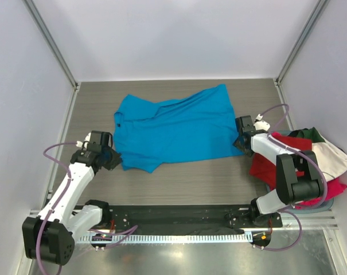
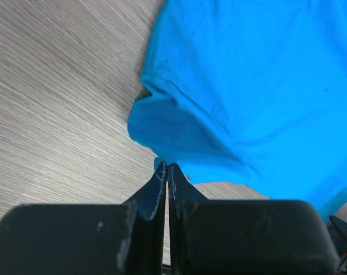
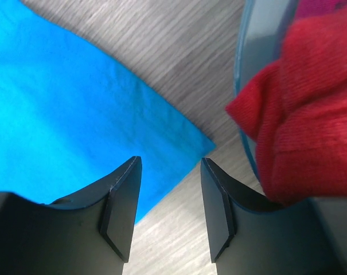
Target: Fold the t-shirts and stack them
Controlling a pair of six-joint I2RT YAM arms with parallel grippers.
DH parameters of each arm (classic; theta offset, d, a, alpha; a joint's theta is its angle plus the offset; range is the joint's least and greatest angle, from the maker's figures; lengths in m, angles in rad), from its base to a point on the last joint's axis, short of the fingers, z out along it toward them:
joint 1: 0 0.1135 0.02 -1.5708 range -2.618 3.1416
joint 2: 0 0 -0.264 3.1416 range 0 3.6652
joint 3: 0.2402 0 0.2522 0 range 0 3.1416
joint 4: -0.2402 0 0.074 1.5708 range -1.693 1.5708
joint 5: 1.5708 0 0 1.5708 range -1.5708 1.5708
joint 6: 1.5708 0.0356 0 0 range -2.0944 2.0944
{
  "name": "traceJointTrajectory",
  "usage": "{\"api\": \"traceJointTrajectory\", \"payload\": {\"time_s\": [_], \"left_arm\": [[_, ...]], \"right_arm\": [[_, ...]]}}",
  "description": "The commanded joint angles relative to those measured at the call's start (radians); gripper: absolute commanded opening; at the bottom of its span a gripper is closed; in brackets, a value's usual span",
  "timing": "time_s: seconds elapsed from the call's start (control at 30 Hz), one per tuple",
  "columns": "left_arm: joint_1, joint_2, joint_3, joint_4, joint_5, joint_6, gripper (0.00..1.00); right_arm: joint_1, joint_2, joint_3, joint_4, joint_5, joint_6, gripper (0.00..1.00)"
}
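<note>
One garment in work: blue t-shirt [image 1: 176,129], spread at centre of table [image 1: 190,183]. Left gripper [image 1: 113,158] at its 8 o'clock corner, fingers [image 2: 153,192] pressed together, pinching the edge. Right gripper [image 1: 241,143] at 4 o'clock, fingers [image 3: 121,200] spread above the corner, holding nothing. Other t-shirts [image 1: 316,157] heaped at table's 3 o'clock. Judged step: securing second corner. Recommended: drop right gripper onto single layer, close fully, then lift both corners level, keeping cloth taut.

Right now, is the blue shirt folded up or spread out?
Spread out: the blue shirt lies mostly flat and wrinkled across the table, not yet folded.
</note>
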Motion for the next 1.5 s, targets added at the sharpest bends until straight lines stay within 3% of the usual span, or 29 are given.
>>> {"api": "traceJointTrajectory", "payload": {"time_s": [0.0, 0.27, 0.4, 0.47, 0.6, 1.03, 1.47], "left_arm": [[0.005, -0.033, 0.017, 0.003, 0.002, 0.025, 0.00], [0.003, -0.068, -0.024, 0.009, 0.077, 0.007, 0.00], [0.003, -0.120, -0.050, 0.009, 0.081, -0.003, 0.00], [0.003, -0.149, -0.052, 0.008, 0.079, -0.006, 0.00], [0.003, -0.165, -0.049, 0.005, 0.084, -0.013, 0.00], [0.003, -0.015, 0.120, 0.051, 0.059, 0.001, 0.00], [0.002, 0.223, 0.327, 0.141, -0.070, -0.003, 0.00]], "right_arm": [[-0.009, 0.046, 0.043, 0.004, 0.081, 0.031, 0.52], [-0.018, 0.106, 0.037, 0.042, 0.138, 0.054, 0.50], [-0.024, 0.115, 0.031, 0.047, 0.142, 0.067, 0.43], [-0.022, 0.094, 0.017, 0.047, 0.144, 0.071, 0.36], [-0.022, 0.014, 0.011, 0.045, 0.144, 0.056, 0.01], [-0.019, 0.015, 0.149, -0.016, 0.092, 0.012, 0.01], [-0.019, 0.241, 0.440, -0.044, 0.040, -0.019, 0.01]]}}
